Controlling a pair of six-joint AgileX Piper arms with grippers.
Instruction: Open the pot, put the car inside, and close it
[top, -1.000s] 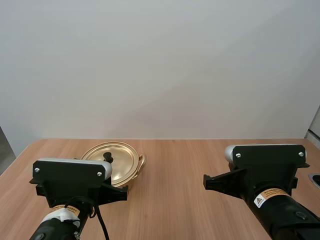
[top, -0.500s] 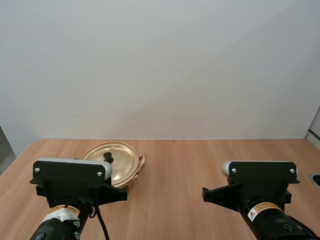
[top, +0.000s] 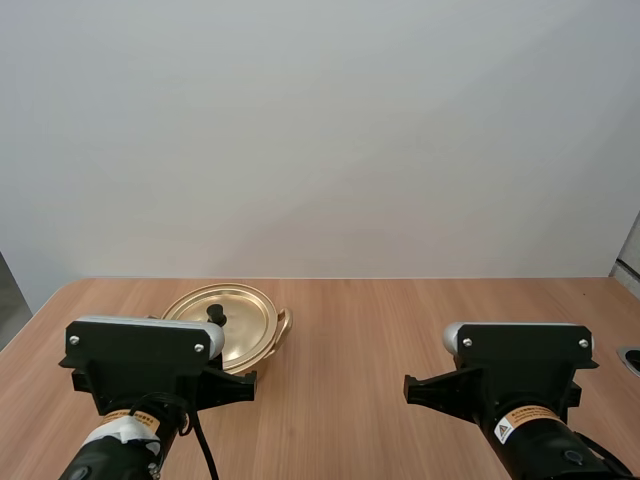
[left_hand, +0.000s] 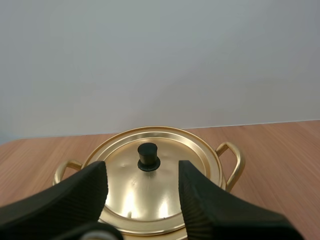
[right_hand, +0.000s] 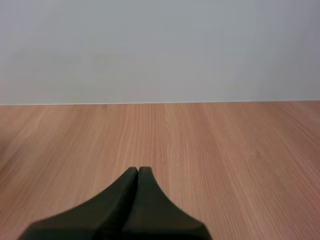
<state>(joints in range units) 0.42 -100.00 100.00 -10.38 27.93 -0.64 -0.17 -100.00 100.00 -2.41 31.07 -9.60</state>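
Left wrist view showed the left hand (left_hand: 142, 172) spread just short of the lid knob (left_hand: 147, 156), best straddled squarely; right hand (right_hand: 138, 172) pressed together.

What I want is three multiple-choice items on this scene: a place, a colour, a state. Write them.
1. On which side of the table is the pot? A left B right C middle
2. What colour is the knob on the lid? A gold B black C red
3. How is the right pincer? A open B shut on the lid C shut on nothing
1 A: it stands ahead of the left arm.
2 B: dark against the gold lid.
3 C: its fingers lie together over bare wood.
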